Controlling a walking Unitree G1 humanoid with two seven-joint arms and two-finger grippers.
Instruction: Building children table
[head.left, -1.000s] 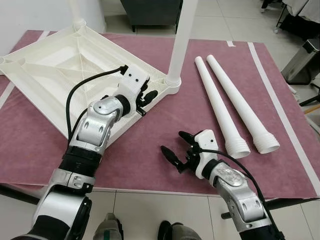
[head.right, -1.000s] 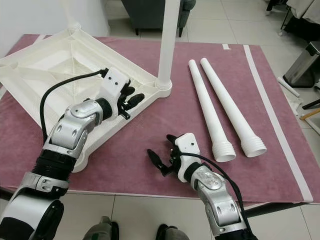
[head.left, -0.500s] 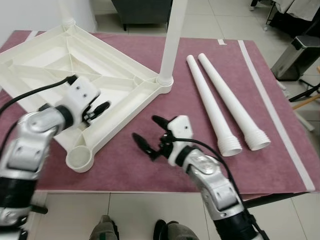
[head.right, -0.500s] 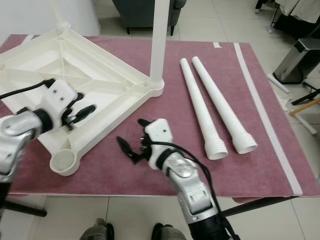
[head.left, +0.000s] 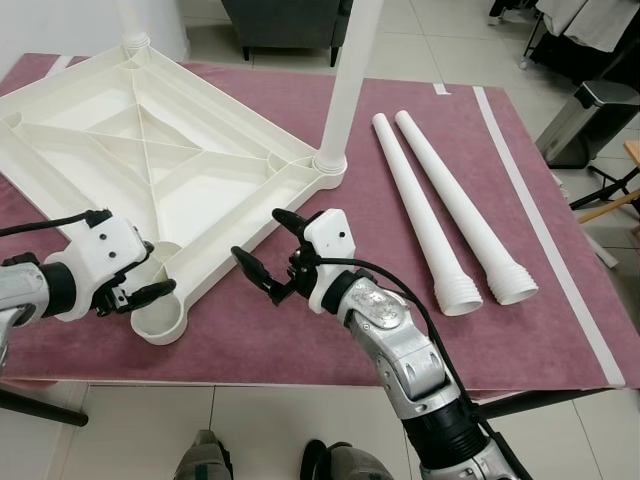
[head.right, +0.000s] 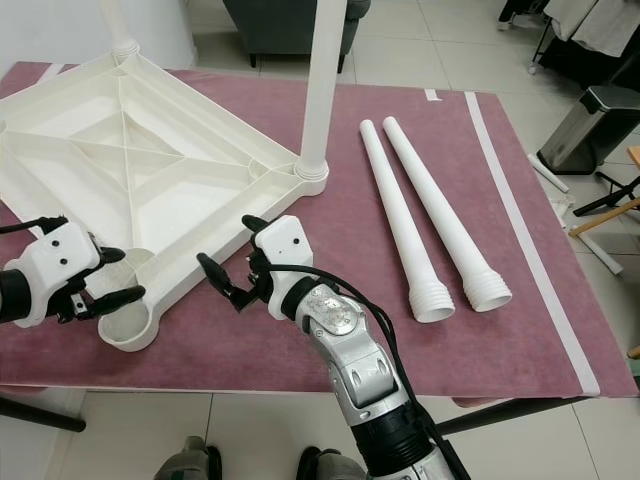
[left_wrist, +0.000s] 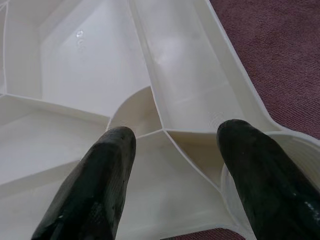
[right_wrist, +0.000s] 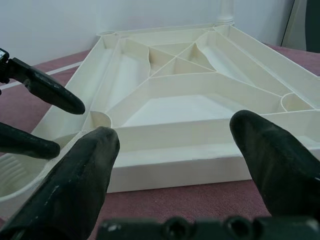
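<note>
A white plastic tabletop (head.left: 150, 150) for a children's table lies upside down on the maroon mat (head.left: 300, 320) that covers the table, its ribbed underside facing up. One white leg (head.left: 345, 80) stands upright in the corner socket farthest toward the robot's right, and a second leg (head.right: 112, 25) rises from the far corner. The near corner socket (head.left: 160, 318) is an open, empty round cup at the tabletop's edge closest to the robot.

The left gripper (head.left: 135, 280) hovers just beside that near socket, its jaws open; in the left wrist view its two black fingers (left_wrist: 95, 185) are spread apart over the ribs next to the socket's rim, holding nothing. The right gripper (head.left: 265, 250) sits low over the mat just in front of the tabletop's near-right edge, jaws also open and empty; the right wrist view looks between its fingers (right_wrist: 80, 175) straight at that edge and the ribbed interior behind it.

Two more loose legs (head.left: 440, 200) lie side by side on the mat to the right, well apart from both grippers, threaded ends toward the robot. A metal bin (head.left: 590, 120) stands on the tiled floor beyond the table's right side. No brand, label or writing can be read on any part.
</note>
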